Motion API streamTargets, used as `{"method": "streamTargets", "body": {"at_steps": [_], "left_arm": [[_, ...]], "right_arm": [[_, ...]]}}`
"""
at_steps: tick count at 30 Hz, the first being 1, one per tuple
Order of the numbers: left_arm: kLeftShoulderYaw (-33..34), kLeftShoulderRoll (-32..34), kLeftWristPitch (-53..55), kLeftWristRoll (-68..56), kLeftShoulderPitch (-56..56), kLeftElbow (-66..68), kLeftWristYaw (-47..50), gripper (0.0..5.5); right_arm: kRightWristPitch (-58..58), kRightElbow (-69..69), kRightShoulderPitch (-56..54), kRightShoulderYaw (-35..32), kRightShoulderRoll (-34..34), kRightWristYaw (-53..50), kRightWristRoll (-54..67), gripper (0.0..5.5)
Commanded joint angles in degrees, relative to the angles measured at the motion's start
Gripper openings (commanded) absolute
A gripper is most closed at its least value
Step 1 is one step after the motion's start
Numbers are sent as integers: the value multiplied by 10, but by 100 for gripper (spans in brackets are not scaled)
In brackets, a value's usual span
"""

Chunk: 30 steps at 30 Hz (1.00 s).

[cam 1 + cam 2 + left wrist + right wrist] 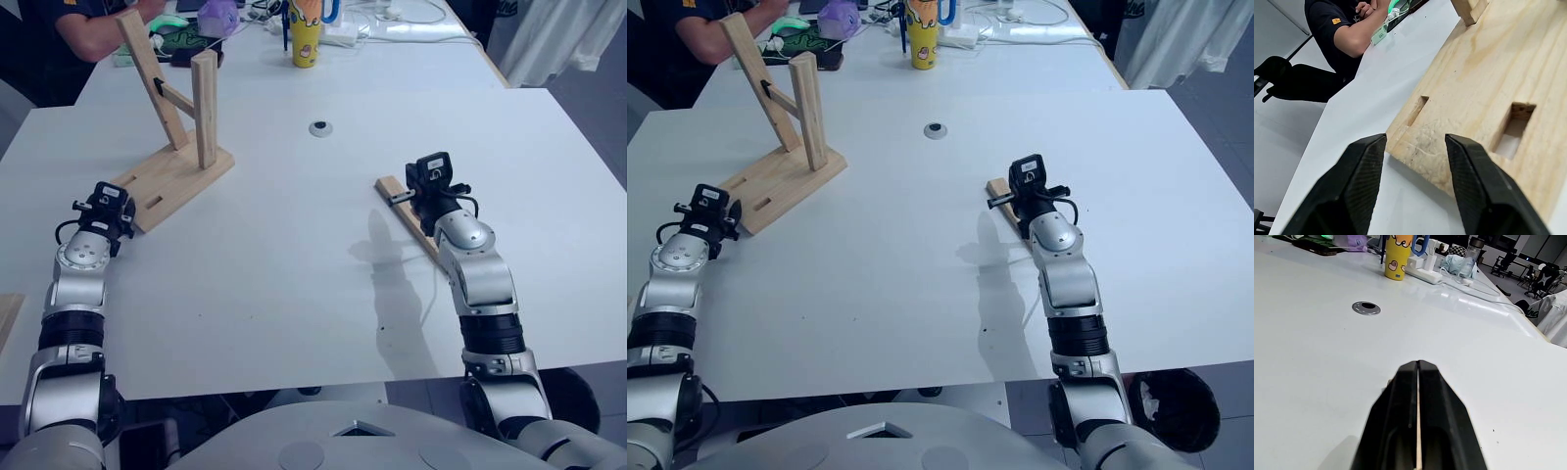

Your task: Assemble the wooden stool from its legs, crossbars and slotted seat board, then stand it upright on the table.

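Because the pale wooden seat board (186, 181) lies flat on the white table (294, 284) with only 2 legs in it, the half-made stool looks easy to upset. It sits at the far left of the table. The left gripper (1414, 141) is released, and its 2 black fingers (1364, 171) stand on either side of the board's near corner, near 2 empty slots.

If this pincer closes and lifts or pushes the corner, the board may turn on the table. Then the leaning wooden leg (149, 69) could drop out, since it tilts away to the far left. The straight wooden leg (205, 108) stands upright, and a short crossbar (176, 96) joins the 2.

The right gripper (1418, 364) is clenched with nothing seen between its fingers. It is above a loose flat wooden strip (389, 185) at the right middle of the table. Pressed down like this, it would probably only slide the strip.

The board's long axis runs from near left to far right, slots upward. The strip's long axis runs from far left to near right, passing under the right arm.
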Motion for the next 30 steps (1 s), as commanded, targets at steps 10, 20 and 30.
{"method": "streamTargets", "body": {"at_steps": [10, 20, 30], "left_arm": [[-57, -26, 6, -25, 10, 29, -125, 223], [-130, -83, 111, -75, 89, -211, -200, 223], [-170, -141, 171, -95, 131, -300, -191, 223]], "right_arm": [[22, 0, -29, -19, -6, 12, 12, 0], [25, 120, -104, -87, -37, 18, 43, 0], [18, 149, -130, -97, -48, 20, 51, 0]]}}
